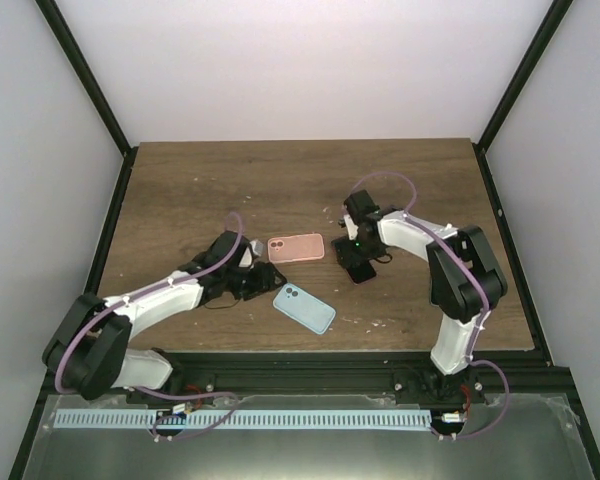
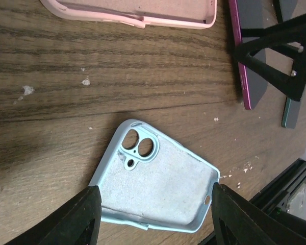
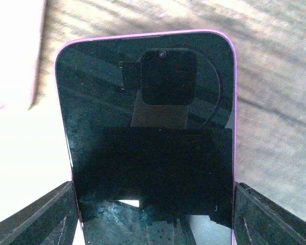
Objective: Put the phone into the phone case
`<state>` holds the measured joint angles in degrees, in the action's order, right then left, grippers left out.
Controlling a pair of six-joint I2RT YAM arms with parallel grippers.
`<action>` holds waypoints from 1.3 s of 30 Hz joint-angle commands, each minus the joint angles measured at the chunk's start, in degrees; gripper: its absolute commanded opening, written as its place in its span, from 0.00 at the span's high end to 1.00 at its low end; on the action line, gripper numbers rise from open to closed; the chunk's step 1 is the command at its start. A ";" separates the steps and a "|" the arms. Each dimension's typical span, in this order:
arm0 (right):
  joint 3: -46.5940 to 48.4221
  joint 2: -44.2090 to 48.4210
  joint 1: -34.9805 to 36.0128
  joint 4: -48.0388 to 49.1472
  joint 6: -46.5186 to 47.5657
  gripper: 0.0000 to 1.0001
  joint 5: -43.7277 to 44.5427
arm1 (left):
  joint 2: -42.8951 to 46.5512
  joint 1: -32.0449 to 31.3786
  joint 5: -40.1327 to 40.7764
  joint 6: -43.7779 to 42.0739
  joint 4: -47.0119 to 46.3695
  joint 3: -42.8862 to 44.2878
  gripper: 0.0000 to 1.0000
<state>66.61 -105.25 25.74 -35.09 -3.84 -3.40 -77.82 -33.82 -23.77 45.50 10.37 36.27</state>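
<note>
Phone (image 3: 148,127), dark-screened and pink-rimmed, is held up just right of the pink case (image 1: 296,246) over the wooden table (image 1: 230,180). The right gripper (image 3: 153,204) is gripping its lower end, with fingers (image 3: 51,214) close against both long edges. The left gripper (image 2: 155,190) is open in the air by the camera-hole end of the light blue case (image 2: 158,178), which is lying hollow side up.
</note>
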 commanded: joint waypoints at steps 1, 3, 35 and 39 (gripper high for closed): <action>-0.86 6.25 2.77 -2.52 -2.91 0.29 -2.05 | 3.12 0.65 -0.49 -0.67 1.11 -2.98 0.38; -2.20 9.21 4.54 -2.85 -3.40 0.29 -2.20 | 4.70 1.65 -1.38 -0.01 0.54 -4.61 0.37; -10.41 11.51 27.95 8.22 0.38 0.30 -4.70 | 9.94 9.04 -11.06 2.52 -3.41 -10.89 0.32; -10.45 10.46 28.05 8.51 1.51 0.30 -4.32 | 8.62 9.06 -11.50 2.65 -4.41 -11.19 0.34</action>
<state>55.70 -94.30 53.08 -28.86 -4.47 -7.86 -67.88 -25.04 -34.17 48.07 8.29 25.67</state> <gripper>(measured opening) 0.778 0.671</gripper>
